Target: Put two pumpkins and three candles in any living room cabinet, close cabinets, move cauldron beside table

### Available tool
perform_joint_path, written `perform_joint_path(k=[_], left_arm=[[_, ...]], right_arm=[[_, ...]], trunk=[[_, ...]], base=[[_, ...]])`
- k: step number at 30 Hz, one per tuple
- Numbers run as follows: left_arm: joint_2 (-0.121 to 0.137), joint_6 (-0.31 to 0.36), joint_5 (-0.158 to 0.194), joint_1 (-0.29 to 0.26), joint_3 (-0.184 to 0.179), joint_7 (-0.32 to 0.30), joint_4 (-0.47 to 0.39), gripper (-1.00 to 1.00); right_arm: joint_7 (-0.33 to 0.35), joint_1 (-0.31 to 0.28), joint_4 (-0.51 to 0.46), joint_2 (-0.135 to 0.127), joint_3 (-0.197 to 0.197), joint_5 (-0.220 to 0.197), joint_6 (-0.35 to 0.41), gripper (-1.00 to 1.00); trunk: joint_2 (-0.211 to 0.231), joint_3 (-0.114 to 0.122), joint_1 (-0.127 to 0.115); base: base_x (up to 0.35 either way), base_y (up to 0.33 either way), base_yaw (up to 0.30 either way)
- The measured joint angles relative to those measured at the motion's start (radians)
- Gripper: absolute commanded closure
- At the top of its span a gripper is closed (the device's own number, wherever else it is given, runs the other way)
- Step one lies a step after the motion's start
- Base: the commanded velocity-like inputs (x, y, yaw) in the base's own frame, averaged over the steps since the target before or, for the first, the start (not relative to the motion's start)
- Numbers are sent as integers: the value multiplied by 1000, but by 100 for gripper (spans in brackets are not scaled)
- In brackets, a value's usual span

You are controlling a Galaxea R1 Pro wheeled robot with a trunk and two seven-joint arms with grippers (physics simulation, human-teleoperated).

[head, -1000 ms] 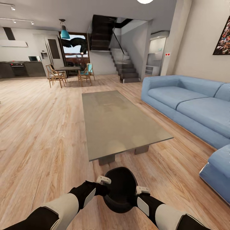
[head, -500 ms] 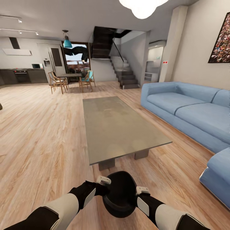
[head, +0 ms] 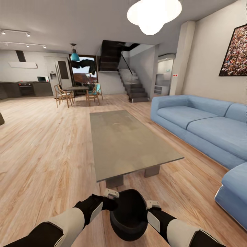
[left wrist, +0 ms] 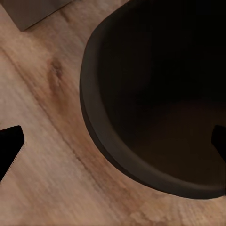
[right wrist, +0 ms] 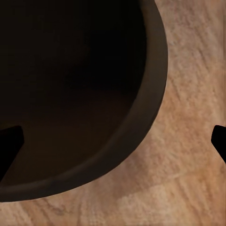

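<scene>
The black glossy cauldron (head: pixel 129 214) sits low in front of me over the wood floor, just short of the near end of the grey coffee table (head: pixel 127 144). My left gripper (head: pixel 111 195) is at its left rim and my right gripper (head: pixel 153 206) at its right rim. In the left wrist view the left gripper (left wrist: pixel 117 146) is open, its fingers far apart, one over the cauldron's dark inside (left wrist: pixel 165 94) and one over the floor. The right gripper (right wrist: pixel 117 141) straddles the cauldron rim (right wrist: pixel 146 113) the same way, open.
A blue sectional sofa (head: pixel 206 127) runs along the right side. Bare wood floor (head: pixel 44 147) spreads to the left of the table. A dining table with chairs (head: pixel 77 92), kitchen units (head: pixel 27 88) and stairs (head: pixel 133 89) stand at the back.
The head view has tilted upward, bringing the ceiling lamp into the picture. Both arms keep the same places in the view, but the cauldron has shifted lower relative to them.
</scene>
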Motion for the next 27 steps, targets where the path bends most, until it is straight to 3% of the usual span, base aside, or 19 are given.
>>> perform_joint_path(k=[5,14,27], left_arm=[[1,-1,0,0,1,-1,0,-100],[4,-1,2,0,2,0,9,-100],[9,-1,3,0,3,5,11,-100]], right_arm=[[-1,0,0,0,0,0,1,-100],[-1,1,0,-1,-2,-1,7,-100],[-1,2,1,-3,0,0,10,-100]], trunk=[[1,19,-2],[64,48,-37],[64,48,-36]], base=[[0,0,0],[0,0,0],[-67,4,0]])
